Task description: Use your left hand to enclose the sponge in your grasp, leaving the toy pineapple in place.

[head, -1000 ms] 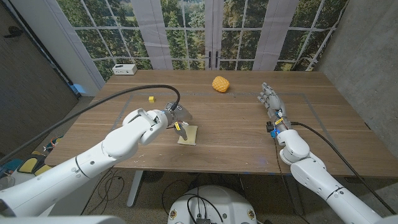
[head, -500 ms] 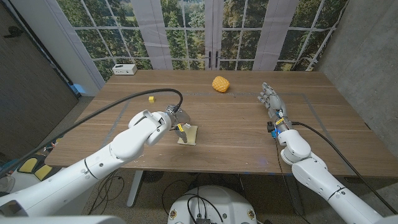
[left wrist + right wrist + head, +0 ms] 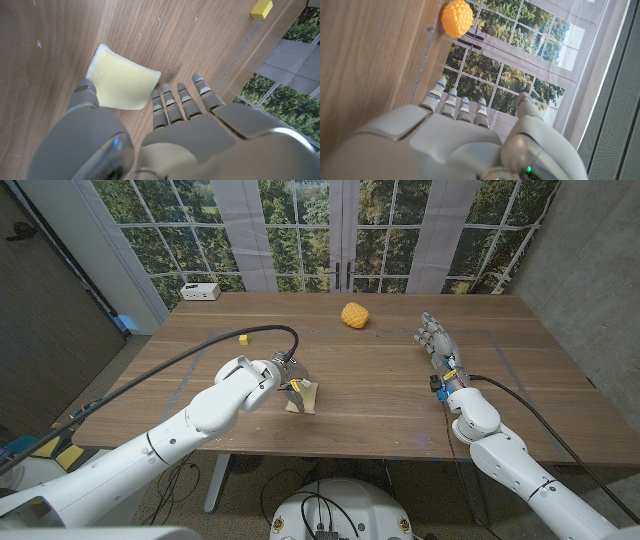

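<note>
A pale yellow sponge point(image 3: 304, 397) lies flat on the wooden table point(image 3: 380, 395) near its front edge. My left hand point(image 3: 283, 378) hovers at the sponge's left side with fingers spread and nothing held. In the left wrist view the sponge point(image 3: 122, 82) lies just ahead of my left hand point(image 3: 165, 135); the thumb reaches over one edge, the other fingers point(image 3: 182, 100) point past its corner. The orange toy pineapple point(image 3: 352, 314) stands at the table's far middle, also seen as the pineapple point(image 3: 456, 18). My right hand point(image 3: 437, 341) stands open at the right, fingers straight.
A small yellow block point(image 3: 243, 338) lies to the left behind my left arm, seen again as the block point(image 3: 262, 8). A white box point(image 3: 200, 290) sits at the far left corner. Windows run behind the table.
My left arm has moved down, bringing the hand closer over the sponge's left edge. The sponge, pineapple and right hand have stayed put.
</note>
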`<state>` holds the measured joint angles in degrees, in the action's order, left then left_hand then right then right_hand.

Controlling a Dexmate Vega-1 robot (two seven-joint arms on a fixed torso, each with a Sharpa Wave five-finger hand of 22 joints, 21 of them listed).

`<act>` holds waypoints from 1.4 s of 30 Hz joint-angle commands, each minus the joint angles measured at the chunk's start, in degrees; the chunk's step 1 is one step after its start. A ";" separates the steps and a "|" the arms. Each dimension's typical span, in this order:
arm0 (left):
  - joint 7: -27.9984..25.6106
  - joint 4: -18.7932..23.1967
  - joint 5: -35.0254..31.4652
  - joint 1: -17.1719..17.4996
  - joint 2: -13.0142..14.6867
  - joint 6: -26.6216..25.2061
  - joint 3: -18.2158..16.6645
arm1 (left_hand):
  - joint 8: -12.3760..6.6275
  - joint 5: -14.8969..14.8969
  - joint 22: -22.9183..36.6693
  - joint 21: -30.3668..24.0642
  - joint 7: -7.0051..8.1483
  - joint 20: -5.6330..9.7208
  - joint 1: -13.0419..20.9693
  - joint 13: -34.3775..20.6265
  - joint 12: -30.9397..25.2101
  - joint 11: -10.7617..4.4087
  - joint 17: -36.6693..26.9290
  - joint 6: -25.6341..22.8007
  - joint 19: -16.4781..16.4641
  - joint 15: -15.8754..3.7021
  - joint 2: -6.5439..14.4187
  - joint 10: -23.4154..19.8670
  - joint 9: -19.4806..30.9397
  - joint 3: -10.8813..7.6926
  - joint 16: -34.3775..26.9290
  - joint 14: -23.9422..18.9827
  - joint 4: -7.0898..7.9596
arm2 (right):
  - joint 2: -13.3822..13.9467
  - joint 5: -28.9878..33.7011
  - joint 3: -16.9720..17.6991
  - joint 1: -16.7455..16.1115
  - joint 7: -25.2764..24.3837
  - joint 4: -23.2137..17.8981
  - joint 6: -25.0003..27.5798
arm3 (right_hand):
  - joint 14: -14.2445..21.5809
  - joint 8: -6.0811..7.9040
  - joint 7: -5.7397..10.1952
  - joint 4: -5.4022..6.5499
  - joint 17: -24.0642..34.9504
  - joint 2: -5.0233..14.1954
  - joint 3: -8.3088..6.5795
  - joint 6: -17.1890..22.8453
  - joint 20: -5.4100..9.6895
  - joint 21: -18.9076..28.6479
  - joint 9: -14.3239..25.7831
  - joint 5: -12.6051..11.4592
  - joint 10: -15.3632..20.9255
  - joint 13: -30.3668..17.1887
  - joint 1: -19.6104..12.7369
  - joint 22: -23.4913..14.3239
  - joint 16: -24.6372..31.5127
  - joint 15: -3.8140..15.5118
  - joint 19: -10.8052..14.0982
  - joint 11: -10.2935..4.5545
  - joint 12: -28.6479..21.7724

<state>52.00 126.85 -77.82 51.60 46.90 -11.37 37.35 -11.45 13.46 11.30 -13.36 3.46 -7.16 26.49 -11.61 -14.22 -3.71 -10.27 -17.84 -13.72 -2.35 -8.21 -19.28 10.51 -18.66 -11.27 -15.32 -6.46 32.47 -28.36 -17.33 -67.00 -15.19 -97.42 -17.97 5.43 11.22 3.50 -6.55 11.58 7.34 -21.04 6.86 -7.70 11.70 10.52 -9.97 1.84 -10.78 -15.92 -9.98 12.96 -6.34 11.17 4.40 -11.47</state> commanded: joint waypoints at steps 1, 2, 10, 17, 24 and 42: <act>0.77 -0.55 -6.63 -0.52 -0.99 0.23 2.40 | 0.07 0.56 0.10 -0.45 -0.22 -0.29 -0.12 -0.20 -0.35 -0.11 -0.23 -0.58 -0.89 -0.08 0.16 -1.01 0.24 0.24 -0.55 -1.22 -0.21 | -0.17 -0.34 0.29 -0.26 0.10 0.92 -0.72 | 0.39 -0.17 0.04 0.27 0.16 -0.13 0.06 0.20 -0.18 0.28 0.12 -0.29 0.35 -0.29 0.46 -0.20 0.29 -0.07 0.29 -0.18 -0.11; 0.88 -0.77 -7.01 -0.48 -1.22 0.22 2.48 | 0.05 0.58 0.10 -0.47 -0.24 -0.33 -0.03 -0.20 -0.42 -0.20 -0.22 -0.65 -0.96 -0.23 0.19 -1.26 0.24 0.25 -0.58 -1.36 -0.24 | -0.20 -0.38 0.30 -0.26 0.15 1.03 -0.80 | 0.38 -0.18 0.10 0.28 0.17 -0.12 0.06 0.19 -0.18 0.28 0.12 -0.29 0.33 -0.30 0.48 -0.20 0.28 -0.12 0.31 -0.21 -0.10; -3.22 -1.91 -13.75 1.32 -0.97 0.17 3.87 | -0.21 0.95 0.09 -1.23 -0.55 -0.83 1.87 -0.32 -1.85 -0.91 -0.10 -1.86 -3.49 -1.22 0.59 -6.63 0.21 0.58 -1.77 -6.84 -0.95 | -0.20 -0.17 0.15 -0.18 0.13 1.71 -0.76 | 0.63 -0.19 0.10 0.33 0.19 -0.14 0.05 0.19 -0.19 0.27 0.12 -0.30 0.35 -0.30 0.58 -0.21 0.32 -0.17 0.38 -0.23 -0.08; -3.36 -3.24 -16.81 1.74 -1.98 0.77 4.72 | -2.11 0.55 0.13 -2.04 -2.83 -1.18 3.26 -0.29 -3.00 -1.53 -0.19 -9.37 -6.42 -2.38 4.10 -12.41 0.22 -0.36 -2.25 -12.05 -0.29 | -0.27 -0.03 0.12 -0.12 0.17 2.26 -1.14 | 0.93 -0.19 0.19 0.37 0.21 -0.16 0.03 0.24 -0.28 0.25 0.12 -0.31 0.50 -0.30 0.68 -0.21 0.37 -0.21 0.40 -0.08 -0.12; -6.24 -3.19 -17.17 2.61 -1.69 0.75 4.01 | -2.61 -1.24 0.17 -2.50 -2.58 -1.04 5.94 -0.10 -3.46 -2.58 0.07 -15.07 -8.17 -3.90 10.19 -16.95 -0.03 -3.72 -2.02 -15.55 -0.51 | -0.04 0.32 0.34 -0.50 -0.33 1.99 -1.09 | 1.22 -0.17 0.19 0.42 0.22 -0.19 0.03 0.33 -0.30 0.24 0.12 -0.32 0.61 -0.30 0.78 -0.21 0.44 -0.20 0.44 -0.07 -0.14; -11.47 0.01 -9.72 6.27 -1.56 -4.13 -3.56 | -1.42 -3.13 0.13 -2.59 -1.33 -0.26 8.81 -0.02 -2.51 -3.51 0.34 -16.78 -9.07 -4.94 9.73 -18.44 -0.04 -5.08 -0.67 -16.95 -2.61 | 0.86 0.60 0.81 -1.42 -0.55 -0.25 -0.51 | 1.55 -0.14 0.15 0.46 0.23 -0.24 -0.07 0.52 -0.34 0.19 0.11 -0.35 1.09 -0.30 0.94 -0.22 0.37 -0.23 0.52 -0.02 -0.24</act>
<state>44.89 124.85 -93.36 55.47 45.23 -11.77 39.05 -13.00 10.30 11.33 -15.91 1.98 -7.46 35.19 -11.43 -17.09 -7.29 -9.85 -34.73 -22.22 -2.97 1.80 -37.97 10.39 -23.42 -12.20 -32.31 -8.69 32.78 -27.95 -16.78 -67.98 -15.57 -96.28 -19.11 6.56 11.22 3.49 -6.31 11.57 7.32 -20.80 6.85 -8.00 11.69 10.52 -9.97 2.47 -10.77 -15.47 -9.98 12.96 -6.45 11.47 4.41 -11.48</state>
